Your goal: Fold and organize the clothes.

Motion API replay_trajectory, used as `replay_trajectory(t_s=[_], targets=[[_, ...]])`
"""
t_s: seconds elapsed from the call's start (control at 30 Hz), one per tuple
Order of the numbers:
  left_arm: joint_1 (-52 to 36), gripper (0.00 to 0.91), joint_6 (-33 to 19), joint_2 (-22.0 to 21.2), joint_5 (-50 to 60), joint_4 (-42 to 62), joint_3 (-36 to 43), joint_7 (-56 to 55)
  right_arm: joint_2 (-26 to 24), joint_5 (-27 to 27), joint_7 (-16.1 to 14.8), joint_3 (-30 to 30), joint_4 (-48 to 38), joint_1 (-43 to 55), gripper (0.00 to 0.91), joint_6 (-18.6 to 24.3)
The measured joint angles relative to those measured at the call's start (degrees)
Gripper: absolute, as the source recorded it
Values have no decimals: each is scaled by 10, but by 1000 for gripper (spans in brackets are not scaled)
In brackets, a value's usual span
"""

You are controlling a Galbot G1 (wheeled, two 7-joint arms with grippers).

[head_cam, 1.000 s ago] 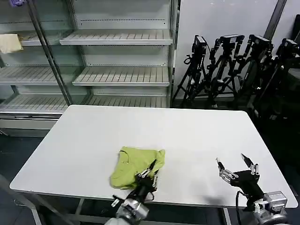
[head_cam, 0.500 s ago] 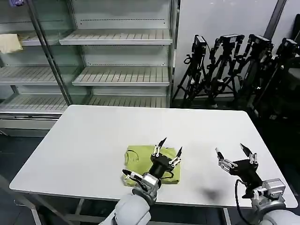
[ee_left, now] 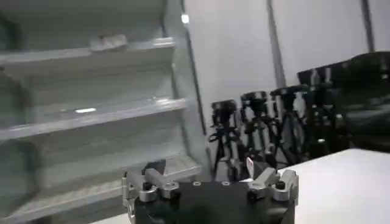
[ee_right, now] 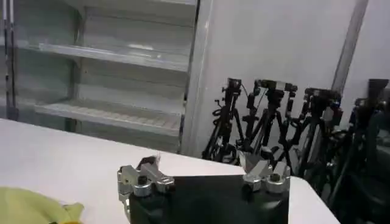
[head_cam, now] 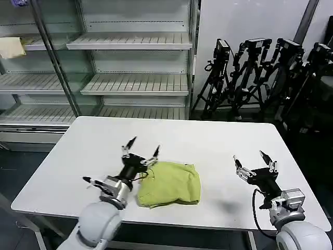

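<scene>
The lime yellow-green T-shirt (head_cam: 169, 184) lies folded into a rough square near the front edge of the white table (head_cam: 208, 140), plain side up. My left gripper (head_cam: 141, 147) is open just left of the shirt's left edge, lifted and holding nothing. At the front right of the table my right gripper (head_cam: 255, 159) is open too, well clear of the shirt. A corner of the shirt (ee_right: 30, 209) shows in the right wrist view, beside my right gripper (ee_right: 204, 164). The left wrist view looks over my left gripper (ee_left: 204, 173) toward the shelves.
Empty metal shelves (head_cam: 135, 83) stand behind the table, with a pale cream cloth (head_cam: 10, 48) on one at far left. Black tripods (head_cam: 260, 73) cluster at the back right. The table's back and left parts are bare.
My left gripper let go of the shirt, lifted and drew off to the left. The shirt now lies flatter and folded, shifted right. The right gripper edged slightly forward and up.
</scene>
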Motion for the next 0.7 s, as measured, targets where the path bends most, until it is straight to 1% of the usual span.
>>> replay_trajectory(t_s=[0.23,0.7], targets=[[14,907,-28,2,4,15,-53,32,0,-11,3,-2,-5,3,907,12],[29,907,-77,-2,40,18,-114,72,-6,-27,16,-26,-38,42,907,27]])
